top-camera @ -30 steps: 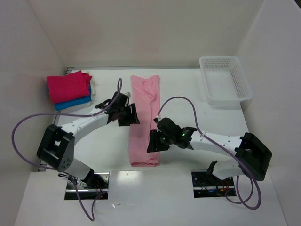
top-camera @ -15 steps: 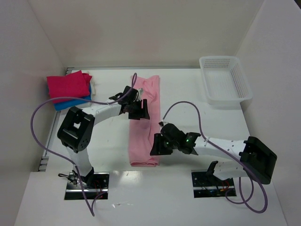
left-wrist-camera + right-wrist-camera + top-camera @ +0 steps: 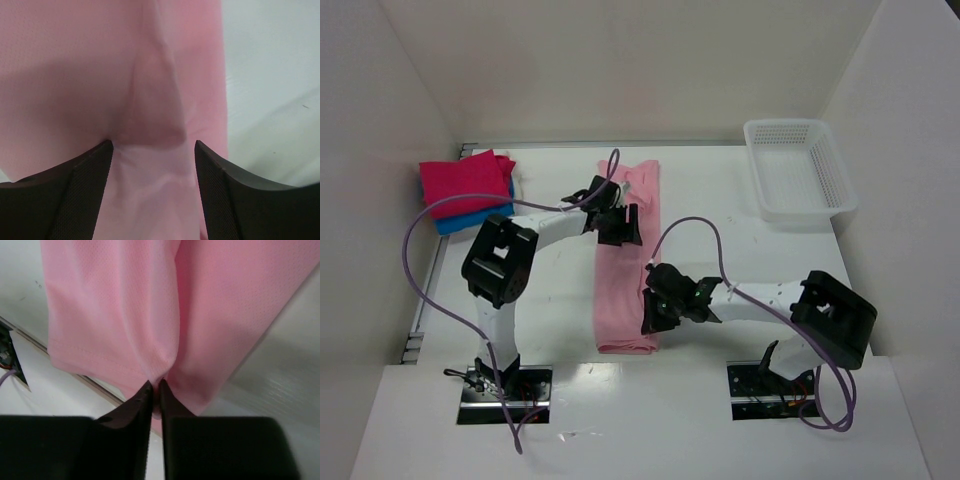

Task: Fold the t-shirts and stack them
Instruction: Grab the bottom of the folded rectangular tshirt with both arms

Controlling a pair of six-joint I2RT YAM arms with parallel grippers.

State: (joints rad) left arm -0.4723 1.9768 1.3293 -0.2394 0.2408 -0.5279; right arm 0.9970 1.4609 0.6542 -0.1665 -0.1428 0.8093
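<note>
A light pink t-shirt point(image 3: 625, 280), folded into a long strip, lies down the middle of the table. My left gripper point(image 3: 618, 226) is over its upper part, jaws open, with pink cloth point(image 3: 150, 75) between and below the fingers point(image 3: 85, 195). My right gripper point(image 3: 655, 312) is at the strip's lower right edge, shut on a pinch of the pink cloth point(image 3: 125, 315). A folded magenta t-shirt point(image 3: 465, 182) lies on a folded blue t-shirt point(image 3: 475, 218) at the far left.
A white mesh basket point(image 3: 798, 170) stands at the back right. Purple cables loop from both arms. White walls close the table at the left, back and right. The arm bases sit at the near edge.
My left gripper has moved right from the strip's left side onto its upper part. My right gripper has shifted slightly down along the right edge of the strip.
</note>
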